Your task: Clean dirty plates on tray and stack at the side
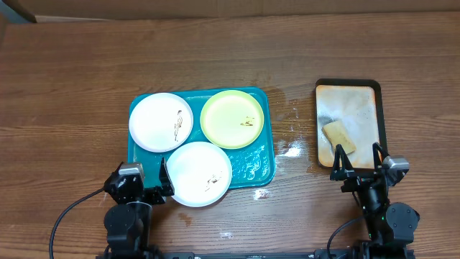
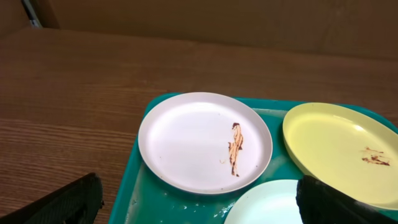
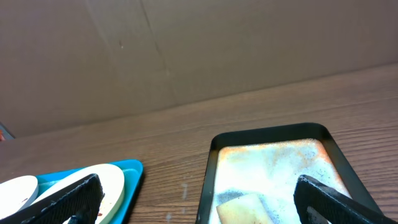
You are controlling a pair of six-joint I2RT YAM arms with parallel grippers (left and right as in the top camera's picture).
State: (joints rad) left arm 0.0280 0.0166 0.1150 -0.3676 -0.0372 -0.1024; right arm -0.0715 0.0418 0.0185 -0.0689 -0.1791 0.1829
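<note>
Three plates lie on the teal tray, which stands in the middle of the worktop. A white plate is at the far left and a yellow-green plate just beside it at the far right. A second white plate is at the front, and its near rim hangs over the edge of the tray. Each plate carries a small brown smear. No plate is stacked at the side yet, so the cleaning is judged as not begun.

The left jaws are spread fully wide and nothing is held in them; they are held well above the worktop, just beside the front plate. The right jaws are also fully apart and empty, near the front end of a small black-rimmed tray, in which a tan sponge lies.

The plates look thin, stiff and light, probably plastic, with a smooth glossy face. The tray surface shines as if wet, and drops of water are seen on the worktop, so the plates are expected to be slippery and to slide when pushed. A hold at the rim is advised, one finger over the lip and one under it. The overhanging rim of the front plate is the easiest place. The sponge is judged soft, and should be pinched across its middle.
</note>
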